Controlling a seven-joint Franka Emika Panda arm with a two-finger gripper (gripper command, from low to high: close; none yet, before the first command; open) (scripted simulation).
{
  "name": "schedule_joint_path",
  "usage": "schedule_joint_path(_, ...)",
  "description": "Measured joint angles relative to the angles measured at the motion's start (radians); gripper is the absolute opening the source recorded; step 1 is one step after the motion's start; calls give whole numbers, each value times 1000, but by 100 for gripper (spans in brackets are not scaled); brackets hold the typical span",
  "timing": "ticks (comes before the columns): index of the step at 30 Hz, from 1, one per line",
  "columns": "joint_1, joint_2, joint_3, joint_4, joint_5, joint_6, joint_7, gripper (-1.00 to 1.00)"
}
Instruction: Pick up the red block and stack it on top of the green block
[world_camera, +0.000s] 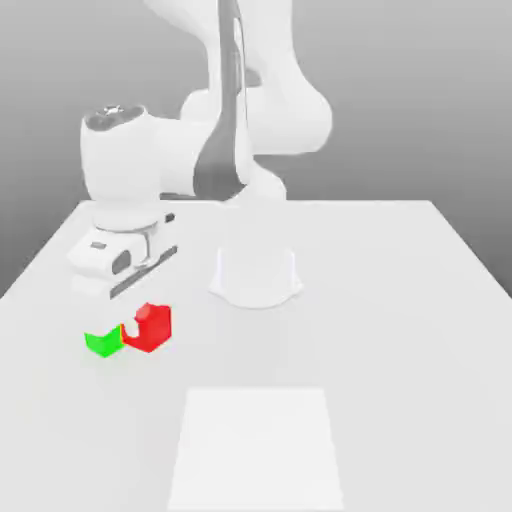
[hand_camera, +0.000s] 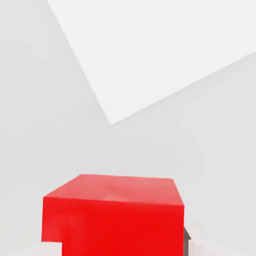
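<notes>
While seen in exterior view: red block (world_camera: 148, 326) just beside green block (world_camera: 104, 342), on its right in that view, touching or nearly, arm's hand above on desk (world_camera: 400, 300). Hand view: red block (hand_camera: 114, 215) close under camera, jaws clamped narrow on it. Step, prob: lift after grasp. Next: raise clear, shift over green, lower square.

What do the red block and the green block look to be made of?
Red block: seemingly hard plastic, smooth and slightly glossy, with a faint sheen on one plain face. Green block: likely the same, uniformly bright with crisp edges. As renders, they leave the material open.
</notes>
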Motion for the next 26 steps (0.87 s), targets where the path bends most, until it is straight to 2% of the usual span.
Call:
schedule_joint_path(8,-226,-130,-140,-31,-221,-80,-305,-100)
schedule_joint_path(11,-228,-102,-170,-32,-227,-43,-340,-100)
schedule_joint_path(17,-169,8,-220,-32,-175,70,-379,-100)
schedule_joint_path(21,-118,90,-252,-34,-105,150,-425,-100)
schedule_joint_path(24,-63,155,-281,-38,-18,210,-484,-100)
schedule_joint_path(26,-21,201,-294,-41,81,250,-552,-100)
